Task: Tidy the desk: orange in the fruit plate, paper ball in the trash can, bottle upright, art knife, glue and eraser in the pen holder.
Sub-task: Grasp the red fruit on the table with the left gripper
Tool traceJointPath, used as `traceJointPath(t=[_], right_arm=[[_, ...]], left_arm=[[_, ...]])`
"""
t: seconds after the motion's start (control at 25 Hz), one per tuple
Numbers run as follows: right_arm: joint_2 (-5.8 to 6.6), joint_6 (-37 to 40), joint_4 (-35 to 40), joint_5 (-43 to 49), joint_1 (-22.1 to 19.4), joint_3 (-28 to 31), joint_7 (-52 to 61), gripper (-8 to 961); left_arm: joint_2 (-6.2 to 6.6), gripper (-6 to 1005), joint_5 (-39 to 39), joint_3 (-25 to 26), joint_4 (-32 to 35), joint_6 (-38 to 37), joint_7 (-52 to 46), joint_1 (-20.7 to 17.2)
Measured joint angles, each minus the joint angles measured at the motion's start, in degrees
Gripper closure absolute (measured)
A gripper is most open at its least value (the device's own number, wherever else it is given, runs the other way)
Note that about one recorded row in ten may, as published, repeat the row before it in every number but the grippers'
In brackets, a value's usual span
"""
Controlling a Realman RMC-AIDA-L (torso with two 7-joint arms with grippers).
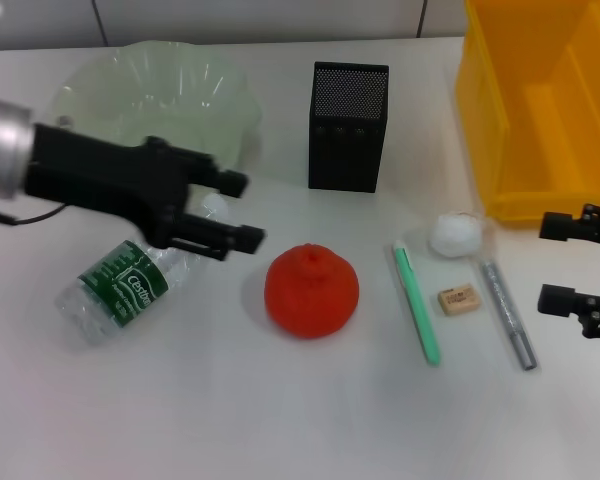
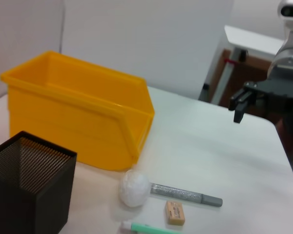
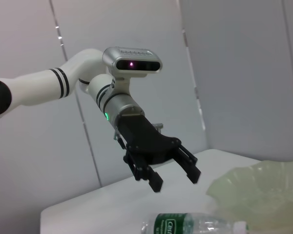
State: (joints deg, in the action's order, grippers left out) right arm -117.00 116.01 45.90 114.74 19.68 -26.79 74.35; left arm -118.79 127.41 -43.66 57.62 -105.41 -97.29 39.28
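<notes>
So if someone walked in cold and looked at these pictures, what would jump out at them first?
Probably the red-orange orange sitting alone mid-table, and the big yellow trash can at the far right edge. Next, the left hand, open, hovering over the cap end of the bottle, which lies on its side in front of the pale green fruit plate. The right hand waits, open, at the right edge by the can.
</notes>
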Motion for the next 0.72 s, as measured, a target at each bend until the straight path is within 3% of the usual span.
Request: traceJointPath(t=[0.24,0.4,0.72], right_arm=[[0.01,-0.04,-0.14,-0.03,-1.09,1.04,-0.07,117],[0.01,-0.03,-0.22,-0.05,-1.19,1.24,-0.09,118],[-0.30,-0.02,-0.14,-0.05,-1.13,1.29,-0.20,119]], left_arm=[[-0.04,247,-0.19,-7.10,-5.44,7.86,-0.10,2.36],[-0.33,255,-1.64,-19.50,-12.00,21.34,0.36,3.25],[-0.37,329,-5.02,-28.54,-13.20,27.28,0.68,1.90]])
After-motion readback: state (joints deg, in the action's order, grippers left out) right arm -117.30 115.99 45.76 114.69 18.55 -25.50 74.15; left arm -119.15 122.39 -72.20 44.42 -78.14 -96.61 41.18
